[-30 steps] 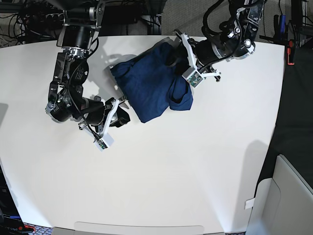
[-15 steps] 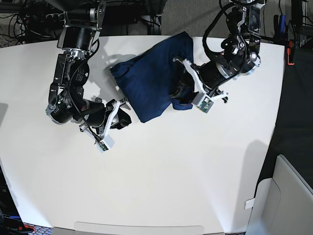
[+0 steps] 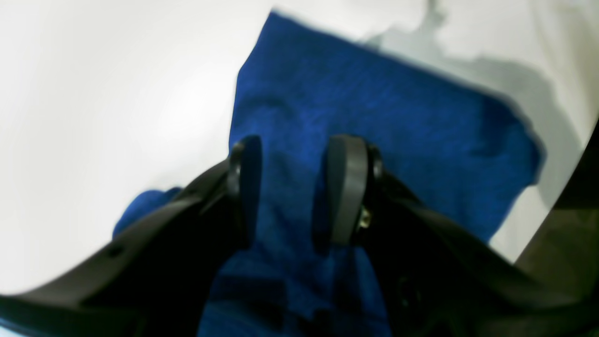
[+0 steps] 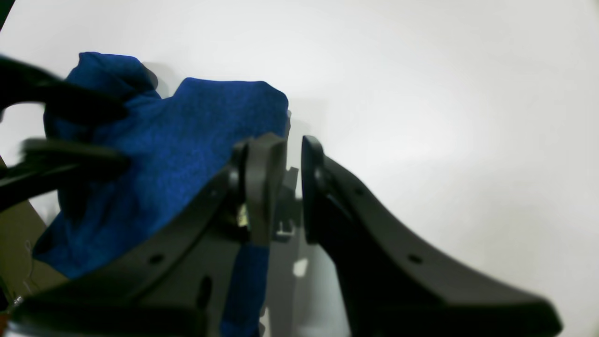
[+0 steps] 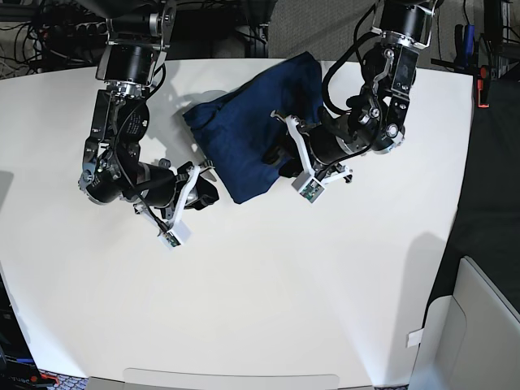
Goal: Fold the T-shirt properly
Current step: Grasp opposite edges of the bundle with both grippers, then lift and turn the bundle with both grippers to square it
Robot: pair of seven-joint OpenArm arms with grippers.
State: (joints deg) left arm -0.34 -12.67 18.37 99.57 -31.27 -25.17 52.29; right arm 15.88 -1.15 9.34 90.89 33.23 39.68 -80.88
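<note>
1. My left gripper (image 3: 292, 196): jaws parted w/ a clear gap, blue cloth showing between and under them. Whether the pads (image 3: 346, 192) actually pinch any fabric, I can't tell; wrist view is blurred.
2. In the base view my left gripper (image 5: 286, 154) sits over the right side of the shirt (image 5: 244, 134), about mid-height of the cloth.
3. My right gripper (image 4: 285, 187): jaws nearly together, only a narrow slit between them, nothing in it but white table behind. Holding nothing.
4. Right gripper (image 5: 201, 180) in the base view is just left of the shirt's near-left edge, raised above the table; touching the cloth or not, can't tell.
5. Shirt: dark blue, bunched into a rough folded slab, lying far-centre on the table (image 5: 268, 301). One corner points toward the near side, another part runs up to the table's far edge.
6. From the right wrist cam the shirt (image 4: 164, 154) lies left of my jaws, edge right beside the left pad; my other arm's dark fingers overlap it at far left.
7. Left wrist cam: shirt (image 3: 374, 126) spreads out ahead of my jaws, w/ white table around it.
</note>
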